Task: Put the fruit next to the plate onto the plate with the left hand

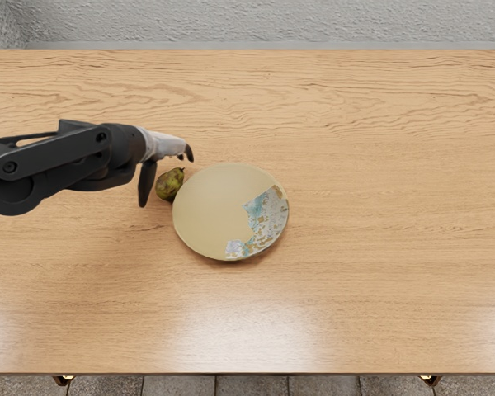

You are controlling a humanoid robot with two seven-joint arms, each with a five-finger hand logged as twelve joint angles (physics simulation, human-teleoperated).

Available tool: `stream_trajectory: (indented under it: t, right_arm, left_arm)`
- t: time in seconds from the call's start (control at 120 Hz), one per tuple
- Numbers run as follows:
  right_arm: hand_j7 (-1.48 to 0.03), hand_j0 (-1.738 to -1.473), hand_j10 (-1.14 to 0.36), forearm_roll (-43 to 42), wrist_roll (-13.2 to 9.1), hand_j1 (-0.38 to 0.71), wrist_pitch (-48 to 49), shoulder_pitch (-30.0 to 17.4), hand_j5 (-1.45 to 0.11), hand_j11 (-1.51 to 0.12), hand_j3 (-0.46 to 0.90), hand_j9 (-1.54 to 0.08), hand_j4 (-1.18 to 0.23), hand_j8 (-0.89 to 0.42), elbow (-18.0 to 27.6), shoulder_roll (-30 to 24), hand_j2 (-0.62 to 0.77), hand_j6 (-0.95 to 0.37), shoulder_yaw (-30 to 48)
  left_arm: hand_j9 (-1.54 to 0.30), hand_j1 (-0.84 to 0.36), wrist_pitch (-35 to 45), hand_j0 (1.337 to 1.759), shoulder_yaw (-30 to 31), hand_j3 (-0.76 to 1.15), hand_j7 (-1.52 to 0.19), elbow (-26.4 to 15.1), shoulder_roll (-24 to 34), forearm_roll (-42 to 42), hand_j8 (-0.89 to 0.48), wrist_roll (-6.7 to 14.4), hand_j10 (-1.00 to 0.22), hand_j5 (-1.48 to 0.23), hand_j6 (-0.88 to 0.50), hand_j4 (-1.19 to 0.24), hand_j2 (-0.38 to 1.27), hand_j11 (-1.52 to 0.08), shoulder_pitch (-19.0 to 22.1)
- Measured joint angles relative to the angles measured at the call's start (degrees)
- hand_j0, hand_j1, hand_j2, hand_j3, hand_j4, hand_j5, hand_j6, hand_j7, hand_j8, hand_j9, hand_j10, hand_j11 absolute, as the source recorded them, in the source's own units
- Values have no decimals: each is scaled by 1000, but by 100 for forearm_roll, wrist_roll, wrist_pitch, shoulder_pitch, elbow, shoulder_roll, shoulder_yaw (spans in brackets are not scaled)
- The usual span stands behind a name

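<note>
A small olive-green pear (170,183) lies on the wooden table, touching the left rim of a round beige plate (219,206) that has a blue-green patterned patch at its lower right. My left hand (163,167) comes in from the left on a dark arm and hovers right over the pear's left and top side. One dark finger (145,185) hangs down just left of the fruit, another fingertip curls above it near the plate's upper left rim. The fingers are spread around the pear and are not closed on it. The plate carries nothing.
The wooden table (363,124) fills the view, with its far edge against a grey wall and its near edge at the bottom of the frame. The dark left forearm (49,165) crosses the table's left part.
</note>
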Motion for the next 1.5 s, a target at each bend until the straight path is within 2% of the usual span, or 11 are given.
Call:
stream_trajectory:
  t: [0.333,0.775,1.5]
  right_arm:
    - [0,-1658,0,0,0,-349,-3,0,0,0,0,0,0,0,-3,0,0,-1,0]
    - [0,-1658,0,0,1,-349,-7,-7,0,0,0,0,0,0,-3,0,0,-1,0]
    - [0,-1658,0,-1,1,-349,-7,-10,0,0,0,0,0,0,-3,0,0,-1,-15]
  left_arm:
    - [-346,31,12,1658,32,0,-346,-14,-51,3,-269,85,-268,-346,-269,-268,55,-346,9]
    - [-377,2,215,1658,101,0,-377,9,-139,171,-293,118,-292,-377,-293,-292,60,-377,35]
    - [-415,-33,310,1658,310,0,-416,486,-425,179,-322,82,-321,-416,-322,-322,66,-415,53]
